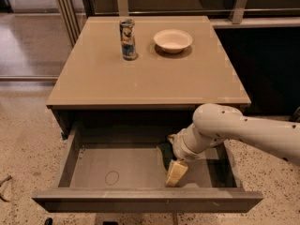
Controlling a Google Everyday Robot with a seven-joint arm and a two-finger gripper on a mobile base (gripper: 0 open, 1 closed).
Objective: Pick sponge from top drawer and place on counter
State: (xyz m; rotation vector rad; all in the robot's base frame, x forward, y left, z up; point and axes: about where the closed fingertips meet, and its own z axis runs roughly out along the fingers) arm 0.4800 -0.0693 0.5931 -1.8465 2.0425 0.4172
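The top drawer is pulled open below the counter. The sponge shows as a dark green pad on the drawer's grey bottom, right of the middle. My gripper reaches into the drawer from the right on a white arm and sits right at the sponge, partly covering it. It is still open and does not hold the sponge yet. A faint ring mark lies on the drawer bottom to the left.
A can and a white bowl stand at the back of the counter. The drawer front panel is nearest the camera. Speckled floor lies to the left, dark cabinetry to the right.
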